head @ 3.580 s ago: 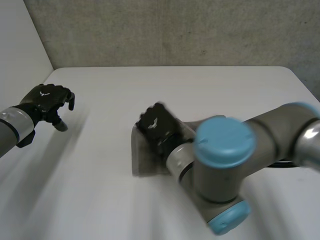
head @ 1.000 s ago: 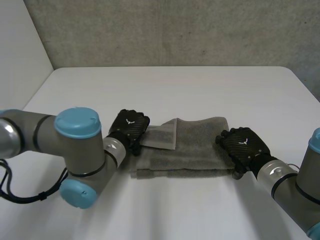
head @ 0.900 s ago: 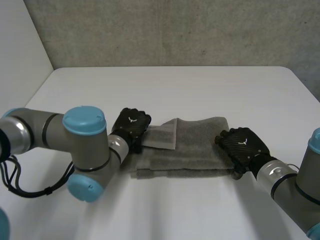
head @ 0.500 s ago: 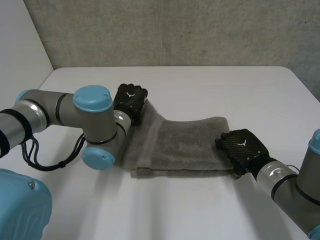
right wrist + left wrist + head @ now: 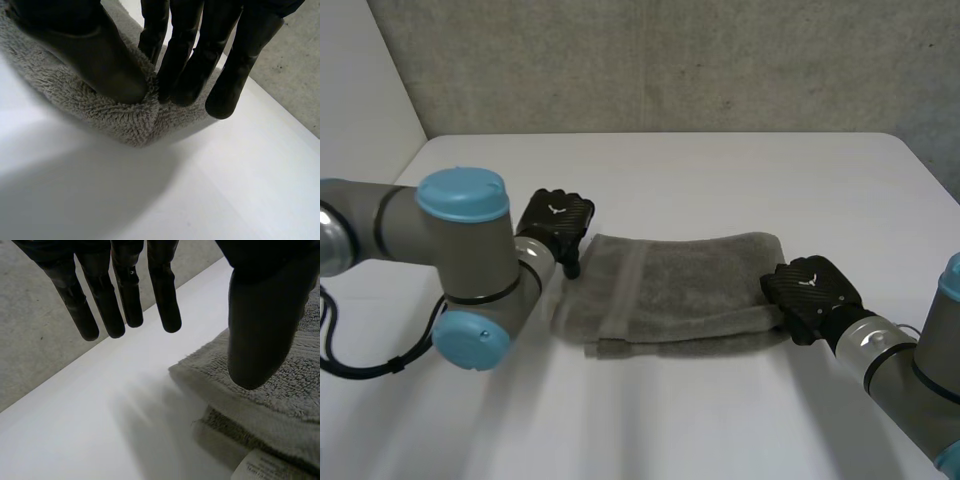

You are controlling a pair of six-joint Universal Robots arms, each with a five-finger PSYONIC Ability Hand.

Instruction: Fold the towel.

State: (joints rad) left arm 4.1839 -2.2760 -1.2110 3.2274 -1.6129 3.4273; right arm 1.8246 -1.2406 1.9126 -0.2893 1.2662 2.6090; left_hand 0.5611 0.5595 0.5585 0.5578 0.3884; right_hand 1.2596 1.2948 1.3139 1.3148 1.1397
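A grey towel (image 5: 680, 290) lies folded into a long strip across the middle of the white table (image 5: 720, 180). My left hand (image 5: 555, 225) hovers at the towel's left end with straight fingers (image 5: 125, 295) spread over bare table and its thumb over the towel's edge (image 5: 280, 400), holding nothing. At the towel's right end my right hand (image 5: 812, 290) pinches a bunched fold of the towel (image 5: 135, 117) between its thumb and fingers (image 5: 182, 60).
A white label (image 5: 262, 467) pokes out from under the towel's folded layers near my left hand. A grey wall (image 5: 670, 60) runs behind the table's far edge. My left arm's elbow (image 5: 465, 275) sits low over the table's left part.
My left hand has let the towel's left flap drop flat and drawn back to the left. My right hand has closed on the towel's right end.
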